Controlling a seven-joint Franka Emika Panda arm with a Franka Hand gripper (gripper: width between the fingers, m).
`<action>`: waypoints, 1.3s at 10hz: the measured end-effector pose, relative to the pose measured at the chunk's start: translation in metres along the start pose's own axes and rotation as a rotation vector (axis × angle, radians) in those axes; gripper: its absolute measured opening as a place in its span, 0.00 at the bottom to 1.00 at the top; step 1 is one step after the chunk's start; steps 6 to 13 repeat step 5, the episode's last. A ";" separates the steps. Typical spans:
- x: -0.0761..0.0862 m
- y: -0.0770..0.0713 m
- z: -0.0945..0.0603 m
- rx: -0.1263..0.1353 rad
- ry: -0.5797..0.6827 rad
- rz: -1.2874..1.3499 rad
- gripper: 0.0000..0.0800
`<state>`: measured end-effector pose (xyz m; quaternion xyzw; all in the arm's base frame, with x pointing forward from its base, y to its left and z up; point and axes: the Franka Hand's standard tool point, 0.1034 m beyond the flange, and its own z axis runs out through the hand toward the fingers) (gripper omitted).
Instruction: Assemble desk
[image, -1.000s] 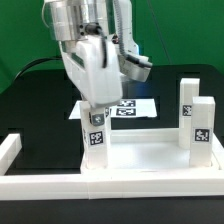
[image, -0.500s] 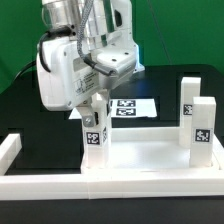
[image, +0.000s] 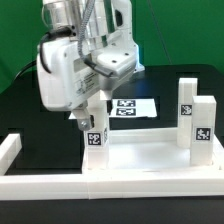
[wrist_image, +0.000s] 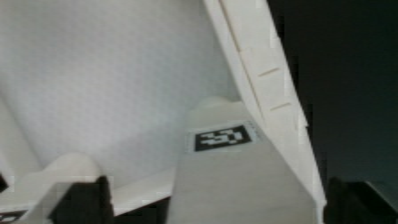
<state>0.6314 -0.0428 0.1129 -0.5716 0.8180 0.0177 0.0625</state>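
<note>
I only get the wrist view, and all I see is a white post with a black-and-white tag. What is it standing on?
Observer: That leg stands upright at a corner of the tabletop, on the exterior view's left.
Operator: Is it the only one up?
Observer: No. A second leg and a third leg stand upright on the exterior view's right.
Operator: Where is the claw?
Observer: The gripper hangs right at the first leg's top; I cannot tell whether it grips it.
</note>
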 end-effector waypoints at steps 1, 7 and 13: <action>-0.007 -0.002 -0.014 0.019 -0.016 -0.005 0.78; -0.023 -0.008 -0.051 0.065 -0.059 -0.015 0.81; -0.023 -0.008 -0.051 0.065 -0.059 -0.015 0.81</action>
